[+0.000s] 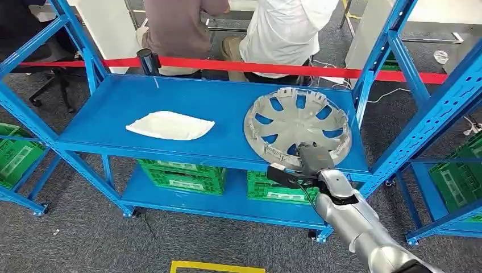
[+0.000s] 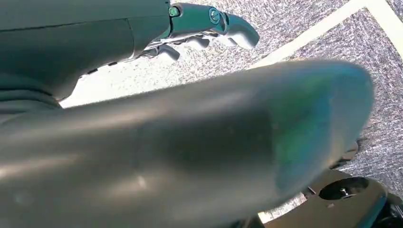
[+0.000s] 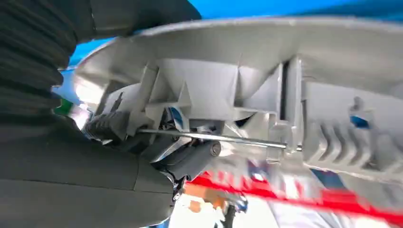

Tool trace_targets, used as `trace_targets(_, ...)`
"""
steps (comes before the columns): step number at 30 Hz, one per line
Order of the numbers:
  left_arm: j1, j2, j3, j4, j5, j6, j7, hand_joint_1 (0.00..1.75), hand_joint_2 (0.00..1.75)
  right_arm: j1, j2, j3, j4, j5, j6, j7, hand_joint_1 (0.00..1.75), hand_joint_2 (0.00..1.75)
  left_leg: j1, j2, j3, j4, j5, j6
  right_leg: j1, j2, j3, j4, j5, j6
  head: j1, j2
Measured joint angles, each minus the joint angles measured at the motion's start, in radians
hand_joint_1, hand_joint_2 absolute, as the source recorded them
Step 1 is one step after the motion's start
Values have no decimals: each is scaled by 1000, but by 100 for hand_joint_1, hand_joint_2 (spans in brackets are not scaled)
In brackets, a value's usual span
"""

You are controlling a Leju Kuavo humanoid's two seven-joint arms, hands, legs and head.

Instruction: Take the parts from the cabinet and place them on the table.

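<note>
A blue metal shelving rack (image 1: pixel 187 102) stands on grey carpet, and its upper shelf carries two parts. Toward the right end lies a round silver plastic wheel cover (image 1: pixel 297 126) with curved spokes, its hollow inner side turned up and its near edge reaching the front lip of the shelf. Well apart from it, toward the left of the same shelf, a flat white plastic panel (image 1: pixel 170 125) with rounded corners lies flat.

The right hand (image 1: pixel 307 162), at the end of a silver arm that comes in from the lower right, is at the near rim of the wheel cover. In the right wrist view its dark fingers (image 3: pixel 107 127) curl around the grey ribs and the thin metal retaining wire on the inside of the rim, so the hand grips the wheel cover at its edge.

The left hand (image 2: pixel 209 26) hangs over the grey carpet, holding nothing, its fingers loosely bent and apart.

On the rack's lower shelf sit two green plastic crates (image 1: pixel 185 176), side by side. A red barrier tape (image 1: pixel 239 66) runs behind the rack. Beyond it two people (image 1: pixel 239 28) sit with their backs to the rack, one in a brown top and one in a white shirt.
</note>
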Motion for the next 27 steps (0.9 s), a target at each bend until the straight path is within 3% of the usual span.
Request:
trace_targets(2,-2,0,0,0,-8,0,2,0,0,-2,4,-1,-68,17,-52,4,175,175,0,1,0,0,0,0,0,1,-1,0,0,0,0,0)
trace_targets(11,-8,0,0,0,-32,-1,6,0,0,-53,9,1,-342,122,-100,36,175,175,0,0,-1,0,0,-1,1,0,-1,0,-1,-1,0,0)
trace_targets(17,-17,0,0,0,-42,0,0,0,0,-114,24,15,-440,135,-76,55,175,175,0,-1,-4,0,0,-1,0,-1,-3,0,-1,-1,0,0)
trace_targets(27,-30,-3,0,0,-69,-8,13,0,0,-200,45,47,-535,229,-143,67,175,175,0,-1,-5,0,0,-1,0,-1,-4,0,-1,0,0,0)
